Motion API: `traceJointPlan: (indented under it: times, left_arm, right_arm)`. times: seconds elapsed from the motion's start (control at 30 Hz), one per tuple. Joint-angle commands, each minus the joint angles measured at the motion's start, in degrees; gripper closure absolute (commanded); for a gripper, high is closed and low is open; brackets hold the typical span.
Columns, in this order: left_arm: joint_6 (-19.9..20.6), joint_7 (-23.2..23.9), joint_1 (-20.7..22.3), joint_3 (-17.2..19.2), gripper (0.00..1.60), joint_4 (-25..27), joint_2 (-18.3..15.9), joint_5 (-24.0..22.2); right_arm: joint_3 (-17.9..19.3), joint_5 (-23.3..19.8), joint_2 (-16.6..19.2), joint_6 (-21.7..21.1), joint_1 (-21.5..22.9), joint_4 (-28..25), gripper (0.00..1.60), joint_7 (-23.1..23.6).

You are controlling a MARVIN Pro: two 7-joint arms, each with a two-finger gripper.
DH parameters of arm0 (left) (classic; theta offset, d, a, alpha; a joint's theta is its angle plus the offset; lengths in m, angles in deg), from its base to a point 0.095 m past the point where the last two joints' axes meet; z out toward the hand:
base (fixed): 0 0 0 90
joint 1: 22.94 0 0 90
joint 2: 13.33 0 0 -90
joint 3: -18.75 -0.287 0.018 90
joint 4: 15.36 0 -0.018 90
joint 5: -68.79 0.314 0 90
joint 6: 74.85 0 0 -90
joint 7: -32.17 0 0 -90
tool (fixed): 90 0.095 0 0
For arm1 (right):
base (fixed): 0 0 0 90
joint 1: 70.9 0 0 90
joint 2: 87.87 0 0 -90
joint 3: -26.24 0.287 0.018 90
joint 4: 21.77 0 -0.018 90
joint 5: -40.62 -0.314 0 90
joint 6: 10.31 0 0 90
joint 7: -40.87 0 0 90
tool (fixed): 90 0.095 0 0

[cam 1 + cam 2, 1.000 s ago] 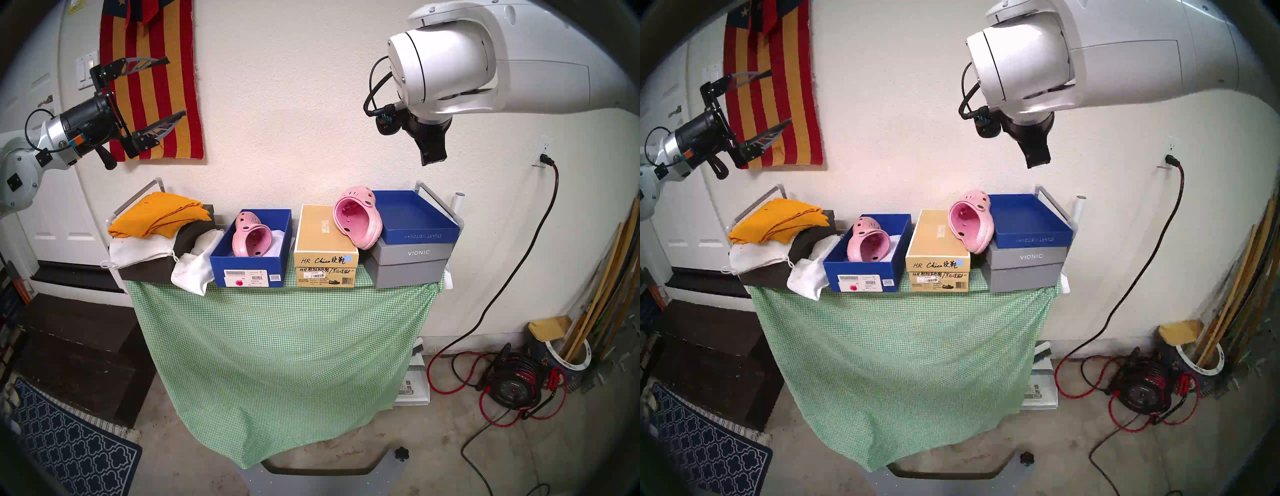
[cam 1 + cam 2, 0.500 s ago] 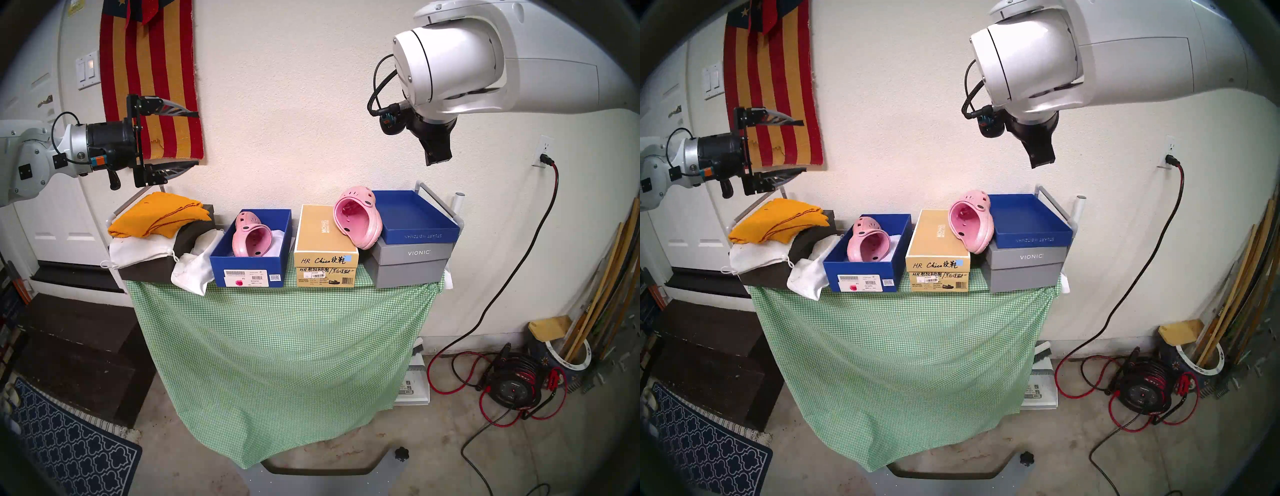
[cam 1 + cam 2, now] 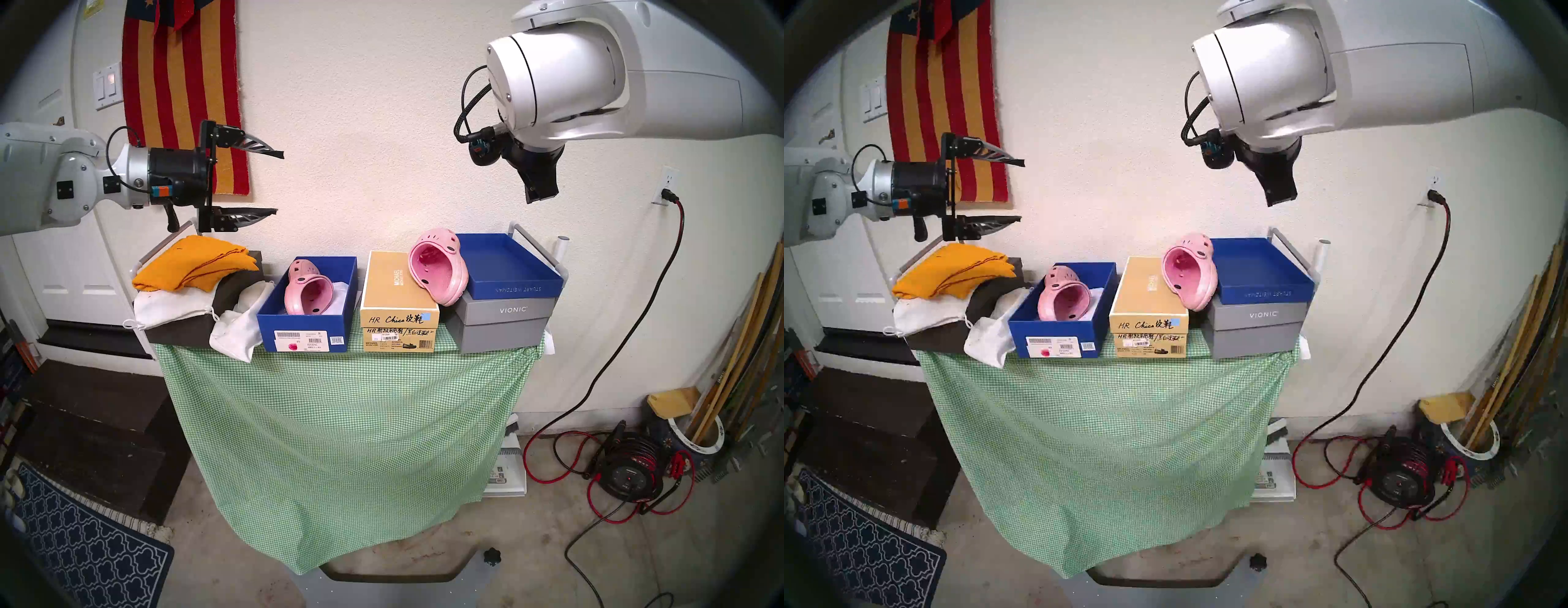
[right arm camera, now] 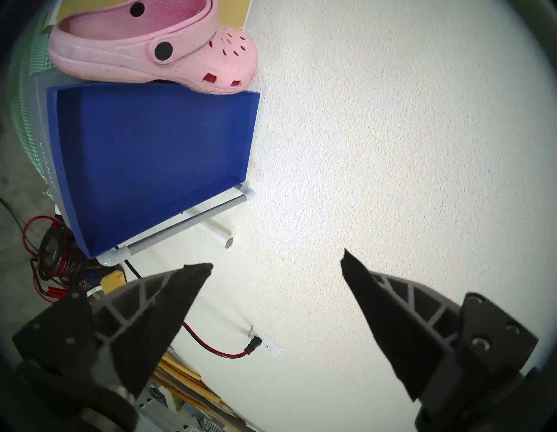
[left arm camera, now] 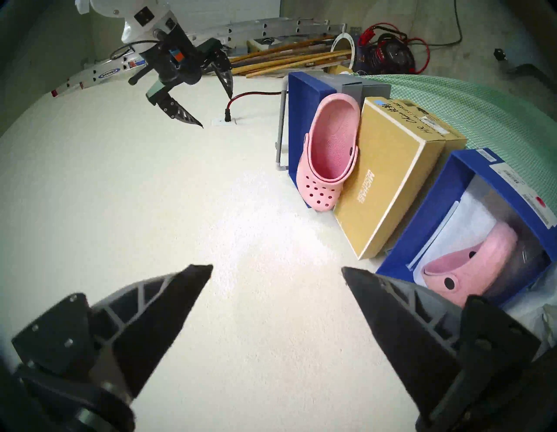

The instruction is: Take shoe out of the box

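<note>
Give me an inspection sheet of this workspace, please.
Surface: table under green checked cloth.
Job's things: pink clog lying in open blue box; second clog out, resting across tan box against blue lid.
Clutter: grey Vionic box, orange cloth, white bags.
Hands: left hand open, empty, above the cloth pile; right hand open, empty, raised.
Cables: red cord plugged into wall, reel on floor.
Surroundings: striped hanging, rug.

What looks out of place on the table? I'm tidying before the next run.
One pink clog sits tilted outside any box, propped across the tan box and against the blue lid. Its mate lies in the open blue box. White cloth bags spill over the table's front edge.
</note>
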Motion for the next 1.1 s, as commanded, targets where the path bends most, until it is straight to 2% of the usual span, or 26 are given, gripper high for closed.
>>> traceJointPlan:
  times: [0.0,0.03,0.5,0.73,0.83,0.87,0.93,0.97,1.07]
  left_arm:
    - [1.8,-1.0,-7.0,3.8,0.0,-2.1,2.3,-6.2]
    - [0.1,-1.7,-6.6,4.9,0.0,-1.6,1.8,-7.4]
    - [-1.2,-2.6,-15.3,11.1,0.0,-7.0,4.9,-19.6]
    - [2.6,-2.4,-17.6,13.2,0.0,-12.1,8.0,-26.8]
    - [5.6,-1.7,-17.3,14.0,0.0,-14.4,9.8,-29.4]
    - [7.1,-1.3,-17.1,14.0,0.0,-14.9,10.7,-29.7]
    - [7.6,-0.7,-17.1,14.2,0.0,-15.1,11.3,-30.3]
    - [9.7,0.1,-17.1,14.4,0.0,-15.7,12.4,-31.5]
    - [11.0,1.2,-17.3,14.6,0.0,-15.9,12.9,-32.8]
  right_arm:
    - [-0.5,-0.3,0.0,0.0,1.5,-0.1,0.0,-0.7]
    - [-0.5,-0.4,0.0,0.0,1.6,-0.1,0.0,-0.8]
    - [-2.0,-2.2,-0.3,0.0,3.1,-1.1,0.0,-2.4]
    - [-2.4,-3.0,-0.5,0.0,3.5,-1.4,0.0,-2.9]
    - [-2.6,-3.4,-0.6,0.0,3.7,-1.5,0.0,-3.2]
    - [-2.7,-3.6,-0.7,0.0,3.8,-1.5,0.0,-3.3]
    - [-2.7,-3.7,-0.7,0.0,3.8,-1.6,0.0,-3.4]
    - [-2.9,-4.0,-0.9,0.0,4.0,-1.6,0.0,-3.6]
    - [-3.0,-4.2,-1.0,0.0,4.1,-1.6,0.0,-3.8]
